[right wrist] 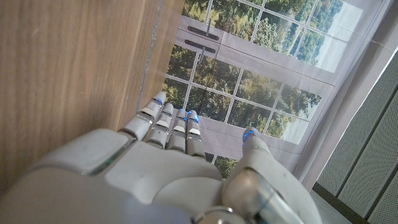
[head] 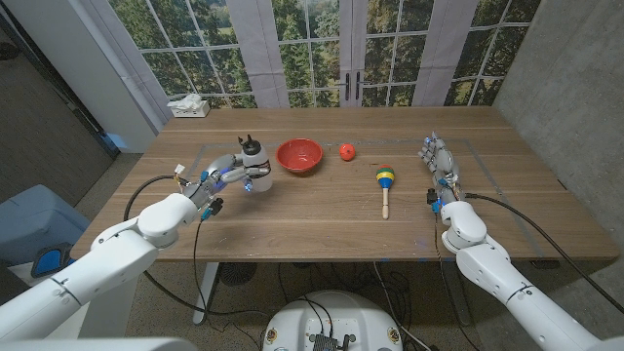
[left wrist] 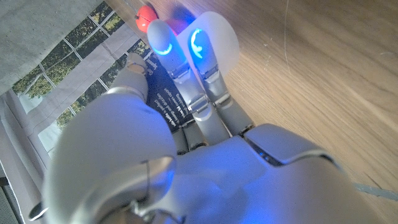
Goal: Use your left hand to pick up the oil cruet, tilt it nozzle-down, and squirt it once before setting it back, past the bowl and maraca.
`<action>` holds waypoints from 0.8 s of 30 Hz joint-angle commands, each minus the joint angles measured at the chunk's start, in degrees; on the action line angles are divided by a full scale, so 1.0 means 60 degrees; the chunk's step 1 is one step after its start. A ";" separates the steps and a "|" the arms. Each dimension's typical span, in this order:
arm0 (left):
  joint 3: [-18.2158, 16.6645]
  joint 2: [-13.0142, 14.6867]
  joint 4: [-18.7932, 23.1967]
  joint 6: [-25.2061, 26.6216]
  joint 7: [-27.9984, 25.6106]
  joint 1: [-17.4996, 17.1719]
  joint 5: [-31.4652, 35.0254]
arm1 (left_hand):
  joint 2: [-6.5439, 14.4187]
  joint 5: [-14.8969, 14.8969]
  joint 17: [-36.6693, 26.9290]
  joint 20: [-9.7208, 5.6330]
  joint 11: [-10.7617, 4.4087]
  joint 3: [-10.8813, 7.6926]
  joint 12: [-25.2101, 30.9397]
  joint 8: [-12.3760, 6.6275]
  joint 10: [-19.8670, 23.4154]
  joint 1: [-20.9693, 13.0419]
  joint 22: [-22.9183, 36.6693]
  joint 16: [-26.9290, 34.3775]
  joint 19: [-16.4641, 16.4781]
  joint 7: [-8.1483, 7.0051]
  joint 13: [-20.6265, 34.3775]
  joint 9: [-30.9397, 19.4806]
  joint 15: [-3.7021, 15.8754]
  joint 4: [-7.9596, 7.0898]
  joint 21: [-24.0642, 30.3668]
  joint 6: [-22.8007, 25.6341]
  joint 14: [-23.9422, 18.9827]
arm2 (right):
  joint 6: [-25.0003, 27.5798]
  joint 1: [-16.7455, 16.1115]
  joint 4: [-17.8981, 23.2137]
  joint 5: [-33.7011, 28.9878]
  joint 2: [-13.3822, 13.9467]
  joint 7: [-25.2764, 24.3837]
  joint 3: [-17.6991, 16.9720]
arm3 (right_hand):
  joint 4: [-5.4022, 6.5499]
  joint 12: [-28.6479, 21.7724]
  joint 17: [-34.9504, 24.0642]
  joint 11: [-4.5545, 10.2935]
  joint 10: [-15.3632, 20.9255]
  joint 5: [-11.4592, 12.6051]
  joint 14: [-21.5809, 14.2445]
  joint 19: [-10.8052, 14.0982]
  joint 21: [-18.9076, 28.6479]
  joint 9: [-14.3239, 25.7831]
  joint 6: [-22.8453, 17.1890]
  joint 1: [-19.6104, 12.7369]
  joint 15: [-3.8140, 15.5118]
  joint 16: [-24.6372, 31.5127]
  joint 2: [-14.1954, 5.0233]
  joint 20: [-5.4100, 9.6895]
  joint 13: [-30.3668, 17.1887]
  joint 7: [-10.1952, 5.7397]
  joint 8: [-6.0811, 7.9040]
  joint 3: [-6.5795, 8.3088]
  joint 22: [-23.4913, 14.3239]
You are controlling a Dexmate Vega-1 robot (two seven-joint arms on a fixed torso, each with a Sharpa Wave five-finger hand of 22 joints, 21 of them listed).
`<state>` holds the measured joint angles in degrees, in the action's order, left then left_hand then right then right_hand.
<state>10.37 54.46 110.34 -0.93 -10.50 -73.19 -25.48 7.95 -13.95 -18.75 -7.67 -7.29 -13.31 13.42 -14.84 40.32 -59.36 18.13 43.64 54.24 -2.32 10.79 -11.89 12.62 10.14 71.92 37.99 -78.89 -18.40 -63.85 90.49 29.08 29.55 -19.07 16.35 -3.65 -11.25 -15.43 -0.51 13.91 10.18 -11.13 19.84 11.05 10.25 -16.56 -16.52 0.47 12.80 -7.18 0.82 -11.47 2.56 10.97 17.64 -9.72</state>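
The oil cruet (head: 254,159), a whitish squeeze bottle with a black nozzle pointing up, is held upright at the table's left middle. My left hand (head: 232,179) wraps its fingers around the bottle's lower part. The left wrist view shows those fingers (left wrist: 205,93) curled over the translucent body (left wrist: 217,37), beside its black label (left wrist: 163,102). Whether the bottle's base touches the table I cannot tell. The red bowl (head: 298,155) sits just right of the cruet. The maraca (head: 386,181), with a coloured head and a wooden handle, lies further right. My right hand (head: 439,162) holds nothing, fingers straight and apart.
A small red ball-like thing (head: 347,151) sits between the bowl and the maraca. A white tissue box (head: 188,106) stands at the table's far left corner. My right hand (right wrist: 186,168) is above the wooden table's right part, with windows behind.
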 commanded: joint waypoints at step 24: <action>0.0598 -0.0507 -0.0985 0.1214 -0.0021 0.2057 0.0238 | 0.0325 0.0108 -0.0041 -0.0725 -0.0521 -0.0652 -0.0148 0.0122 0.0511 -0.0232 -0.0059 -0.0032 -0.0116 0.0072 0.0042 -0.0060 0.0052 -0.0383 0.0177 0.0092 -0.0006 | 0.0074 0.0143 0.0104 -0.0029 0.0237 0.0525 0.0187 | -0.0083 -0.0021 -0.0007 -0.0068 0.0034 0.0009 0.0032 -0.0024 0.0024 0.0037 0.0015 0.0020 -0.0060 0.0067 -0.0041 -0.0029 -0.0010 0.0034 0.0008 0.0029 -0.0029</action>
<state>12.45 51.80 106.25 3.79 -11.69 -65.28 -23.99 8.03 -13.51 -18.74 -7.56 -7.29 -14.43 12.63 -14.35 40.32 -59.28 17.81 43.65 53.73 -2.31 10.83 -12.14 12.60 10.07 72.57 37.98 -78.91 -17.68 -63.24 91.42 28.41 30.77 -17.02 17.25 -3.64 -11.24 -15.44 -0.51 13.91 10.18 -10.95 19.84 11.05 10.25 -16.56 -16.52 0.29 12.80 -7.18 0.82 -11.47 2.56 10.97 17.64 -9.73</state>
